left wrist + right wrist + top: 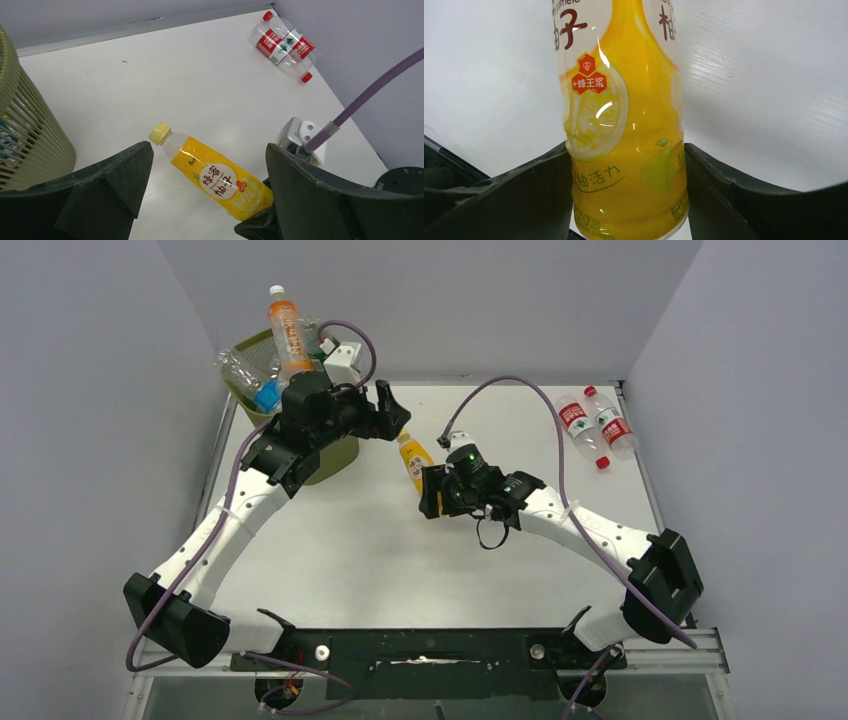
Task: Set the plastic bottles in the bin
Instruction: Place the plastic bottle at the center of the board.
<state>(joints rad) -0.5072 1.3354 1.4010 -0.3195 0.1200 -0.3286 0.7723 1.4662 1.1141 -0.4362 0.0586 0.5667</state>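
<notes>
Top external view: the bin (338,456) stands just left of the left gripper (392,412), stuffed full, with an orange bottle (287,332) poking up from it. That gripper is spread wide and holds nothing. Just to its right, the right gripper (428,486) clamps the base of a yellow bottle (414,458), whose cap points toward the left gripper. Two red-labelled bottles (578,425) lie well to the right of it.

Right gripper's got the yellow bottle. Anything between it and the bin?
Yes. The left gripper, open, hangs between the cap of the yellow bottle and the bin, and its wrist covers the bin's near side in the top view. The bin is also heaped: an orange bottle sticks up above its rim.
</notes>
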